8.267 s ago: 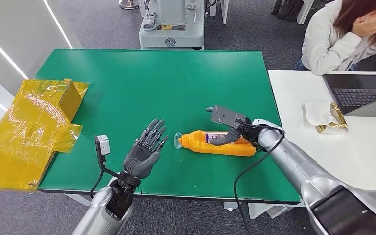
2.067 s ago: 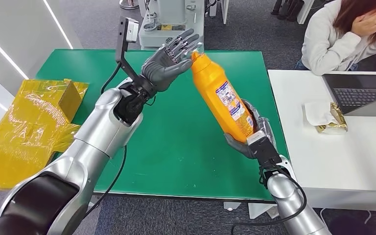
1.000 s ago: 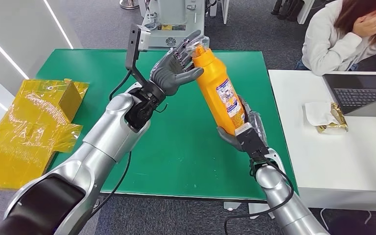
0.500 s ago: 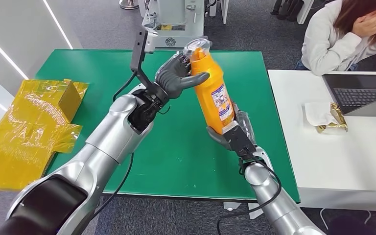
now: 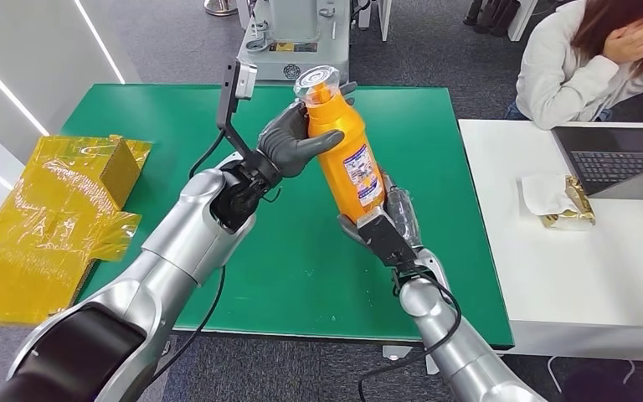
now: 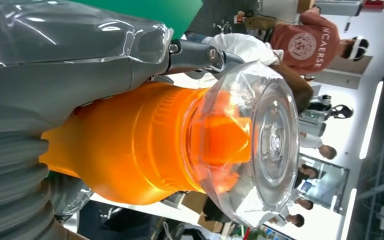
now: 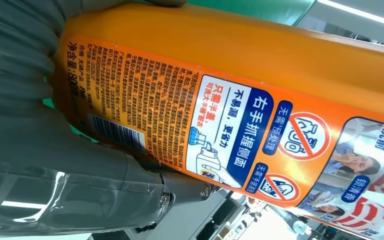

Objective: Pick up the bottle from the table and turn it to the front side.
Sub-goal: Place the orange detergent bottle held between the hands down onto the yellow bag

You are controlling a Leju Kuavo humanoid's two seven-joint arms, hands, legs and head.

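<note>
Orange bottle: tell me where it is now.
In the head view, the orange bottle is held upright above the green table, between the left robot hand and right robot hand.

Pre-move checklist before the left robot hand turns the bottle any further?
1. Bottle off the table: ok, held up in the air, near upright.
2. Right robot hand holds the bottle's base: ok.
3. Left robot hand grips the bottle's neck, thumb across the shoulder: ok.
4. Clear cap in place: ok, though whether it is tight, cannot tell.
5. Front side facing out: not ok; the right wrist view shows the barcode and small-print panel.
6. Space around: ok by the head view; the yellow box and the person are well away.
</note>
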